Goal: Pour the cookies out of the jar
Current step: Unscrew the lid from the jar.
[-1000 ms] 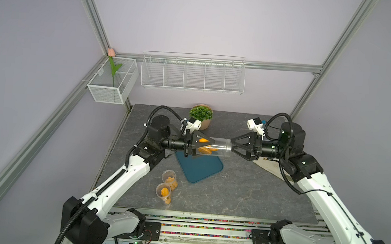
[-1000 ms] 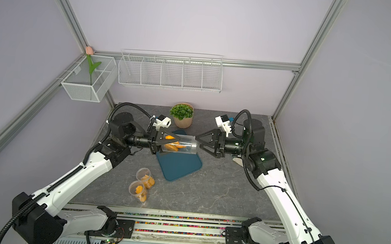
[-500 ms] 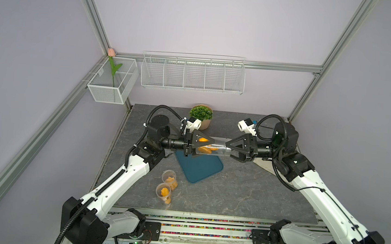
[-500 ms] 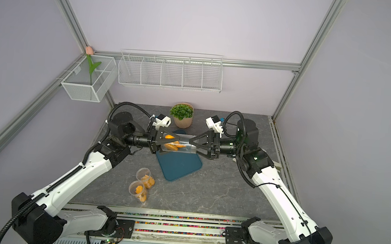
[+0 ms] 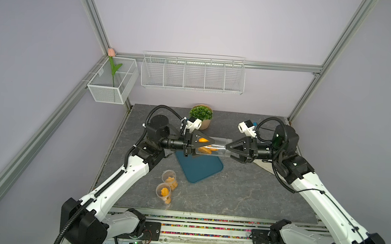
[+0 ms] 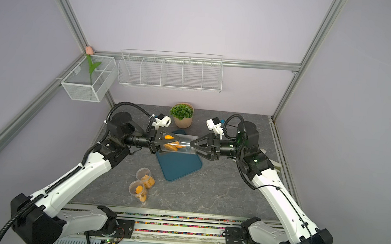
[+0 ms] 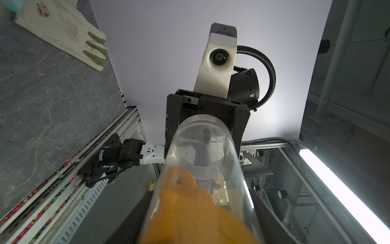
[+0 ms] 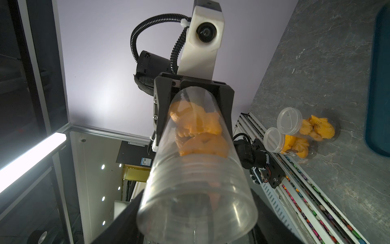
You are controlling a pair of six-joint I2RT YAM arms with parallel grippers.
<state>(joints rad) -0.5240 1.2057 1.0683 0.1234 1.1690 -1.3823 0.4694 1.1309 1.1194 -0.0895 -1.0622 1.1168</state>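
**The jar (image 5: 214, 147) is hanging level between both arms, above the tray (image 5: 204, 171).**
Nearest, two spare jars (image 5: 168, 185) are sitting well aside. The held jar's long axis is running arm to arm. The left gripper (image 5: 205, 148) is clamping the base, where the cookies (image 5: 205, 149) are lying. The right gripper (image 5: 228, 149) is straddling the threaded end, but I cannot tell whether it is gripping. A plant (image 5: 201, 113) is standing beyond.

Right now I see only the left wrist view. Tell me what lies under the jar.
Observer: A teal tray lies on the table beneath the jar.
Operator: List any other jars.
Observer: A rear cookie jar and a front cookie jar stand upright, lidded, side by side near the table's front edge, off the tray.
Operator: Name what stands behind the jar.
Observer: A small potted plant, at the table's back edge.
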